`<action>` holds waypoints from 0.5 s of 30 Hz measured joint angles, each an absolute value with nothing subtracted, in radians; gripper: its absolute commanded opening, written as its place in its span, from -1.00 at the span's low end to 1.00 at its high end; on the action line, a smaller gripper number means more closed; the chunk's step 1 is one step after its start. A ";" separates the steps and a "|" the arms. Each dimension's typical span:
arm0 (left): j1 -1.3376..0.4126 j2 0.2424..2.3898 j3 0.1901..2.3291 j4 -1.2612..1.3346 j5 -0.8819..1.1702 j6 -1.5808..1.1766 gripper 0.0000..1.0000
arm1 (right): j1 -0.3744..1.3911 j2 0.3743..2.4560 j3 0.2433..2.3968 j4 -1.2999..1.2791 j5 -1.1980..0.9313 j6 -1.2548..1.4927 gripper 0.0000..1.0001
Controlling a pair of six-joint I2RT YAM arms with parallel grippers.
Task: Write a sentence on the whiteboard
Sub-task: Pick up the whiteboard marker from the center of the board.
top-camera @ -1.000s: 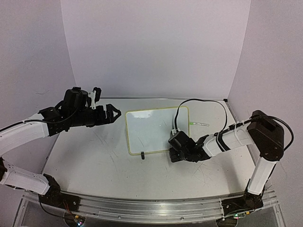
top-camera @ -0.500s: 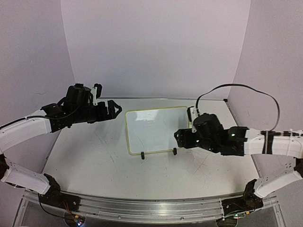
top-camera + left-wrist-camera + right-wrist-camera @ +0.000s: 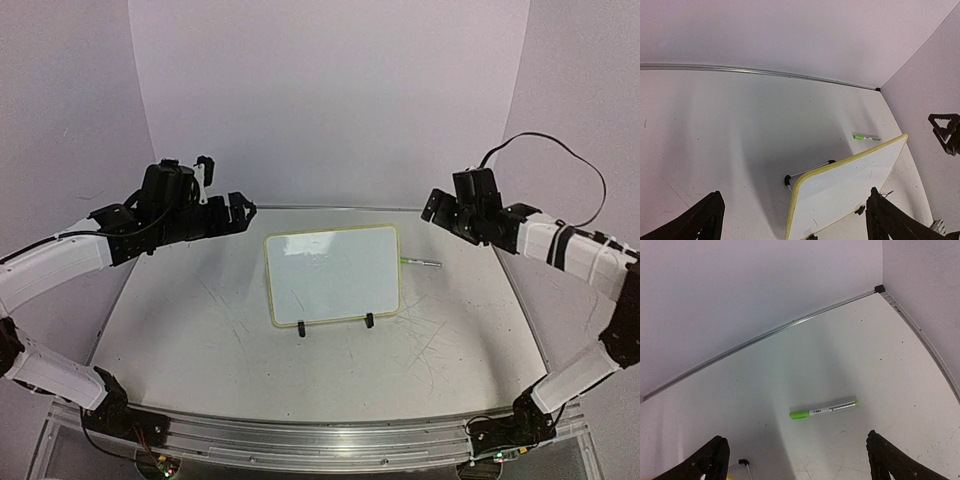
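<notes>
The top view shows my left gripper (image 3: 244, 208) and right gripper (image 3: 430, 207): wide open, empty. Scuffed white table (image 3: 200, 330), purple walls (image 3: 330, 100).

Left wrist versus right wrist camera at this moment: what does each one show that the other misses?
Only the left wrist view shows the whiteboard, standing tilted on its feet with a thin prop leg behind it. Only the right wrist view shows the rail along the right edge of the table. Both show the green-capped marker lying loose on the table, and the back wall.
</notes>
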State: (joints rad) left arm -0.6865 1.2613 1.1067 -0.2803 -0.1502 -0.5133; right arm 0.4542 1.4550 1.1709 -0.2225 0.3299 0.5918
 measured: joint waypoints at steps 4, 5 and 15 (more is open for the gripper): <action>-0.686 1.262 1.107 -0.288 -0.162 -0.500 0.99 | 0.321 1.657 1.332 -0.271 0.234 0.714 0.92; -0.686 1.262 1.107 -0.289 -0.162 -0.497 0.99 | 0.298 1.714 1.383 -0.300 0.226 0.746 0.92; -0.686 1.262 1.121 -0.310 -0.184 -0.448 0.99 | 0.282 2.126 1.746 -0.605 0.137 1.119 0.64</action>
